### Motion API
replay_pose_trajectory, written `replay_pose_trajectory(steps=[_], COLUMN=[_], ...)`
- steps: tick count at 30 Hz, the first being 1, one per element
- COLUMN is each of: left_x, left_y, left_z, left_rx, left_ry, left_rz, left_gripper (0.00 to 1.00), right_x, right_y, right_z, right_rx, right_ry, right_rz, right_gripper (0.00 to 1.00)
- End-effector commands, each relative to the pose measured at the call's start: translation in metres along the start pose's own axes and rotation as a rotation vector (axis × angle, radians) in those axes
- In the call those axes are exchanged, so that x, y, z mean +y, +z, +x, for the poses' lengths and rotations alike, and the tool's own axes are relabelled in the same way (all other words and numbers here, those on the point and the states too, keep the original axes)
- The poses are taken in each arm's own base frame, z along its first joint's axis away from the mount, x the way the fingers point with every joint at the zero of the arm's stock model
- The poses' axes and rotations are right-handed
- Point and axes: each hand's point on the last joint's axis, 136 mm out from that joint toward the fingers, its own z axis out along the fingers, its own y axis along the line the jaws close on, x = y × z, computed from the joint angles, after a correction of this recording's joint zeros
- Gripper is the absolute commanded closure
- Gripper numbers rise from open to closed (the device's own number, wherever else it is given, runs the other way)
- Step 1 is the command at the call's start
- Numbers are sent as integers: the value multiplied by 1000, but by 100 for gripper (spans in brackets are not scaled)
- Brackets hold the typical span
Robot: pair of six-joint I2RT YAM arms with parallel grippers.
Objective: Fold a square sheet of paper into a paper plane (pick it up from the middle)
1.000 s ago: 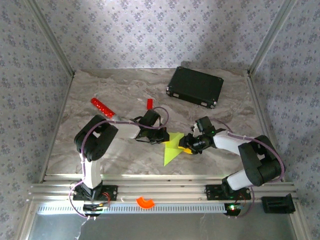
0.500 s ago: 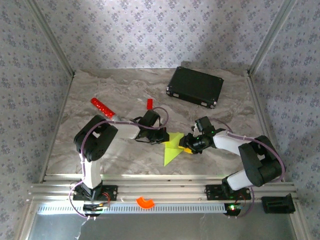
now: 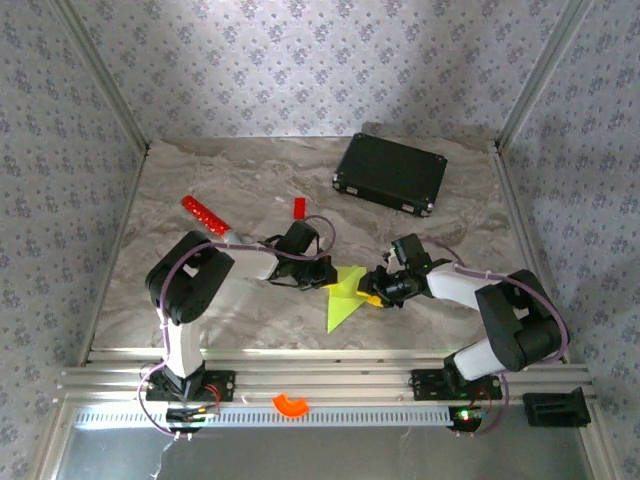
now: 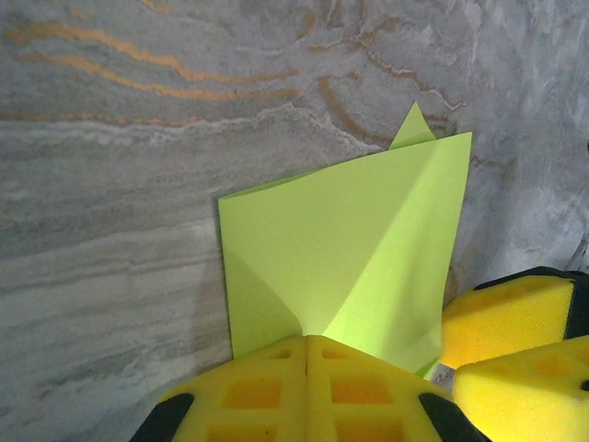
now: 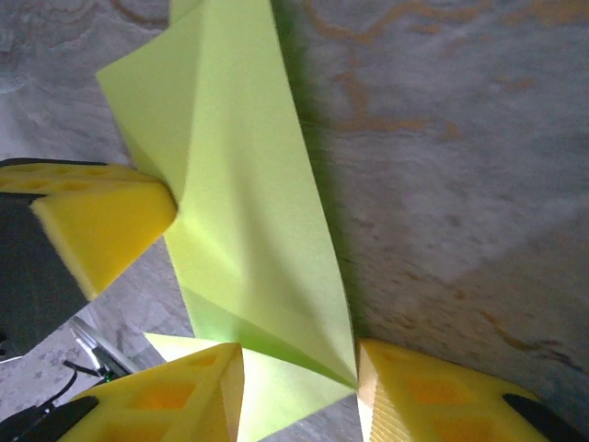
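Observation:
The square sheet of paper (image 3: 343, 297) is lime yellow-green and partly folded, with raised creased flaps and a point toward the near edge; it lies at the table's middle. My left gripper (image 3: 326, 276) is at its left edge, and in the left wrist view its yellow pads (image 4: 306, 339) are pressed together on the paper (image 4: 359, 239). My right gripper (image 3: 374, 291) is at the paper's right side. In the right wrist view its jaws (image 5: 299, 379) stand apart, straddling a raised fold of the paper (image 5: 239, 193) whose tip touches the right finger (image 5: 414, 387).
A black case (image 3: 390, 173) lies at the back right. A small red block (image 3: 299, 207) and a red stick (image 3: 205, 216) lie behind the left arm. An orange ring piece (image 3: 291, 404) sits on the front rail. The marble table (image 3: 230, 320) is bare near the front left.
The right gripper's jaws have narrowed slightly around the fold. Both arms and the paper have barely shifted.

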Motion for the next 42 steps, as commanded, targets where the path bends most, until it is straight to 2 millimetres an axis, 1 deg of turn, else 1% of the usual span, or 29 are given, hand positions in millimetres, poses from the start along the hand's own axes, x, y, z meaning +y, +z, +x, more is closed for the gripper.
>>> replay_pose_trajectory(steps=[1,6,12,20,23,26,34,37,42], left_x=[2,5,4,-1,0,1,2,2,3], left_y=[-4,-4,-5,-4,-4,-4,-5,-5,-5], left_z=[2,3,3,-1,0,0,1,2,2], left_rx=[2,0,1,2,0,-2,-5,-4,-3], left_ry=[-14,-17,-17,-3,-2,-6,-9,-8,-7], left_rz=[-9,-14,-10,-1,-3,-4,-1,-1,-3], left_gripper=[97,97,97,97,97,97,97,97,97], right_x=[13,24,26,34,33,29,21,19,18], right_y=[1,-1,-3,-3,-1,5,14,12,8], right_z=[-4,-7,-19,-27,-29,-28,-28,-28,-32], right_rx=[5,-1,-12,26,38,63,93,97,84], right_ry=[-14,-38,-66,-156,-159,-146,-130,-128,-120], right_rz=[-53,-107,-140,-191,-189,-192,-185,-186,-190], right_gripper=[62,62,62,72,73,74,83,85,84])
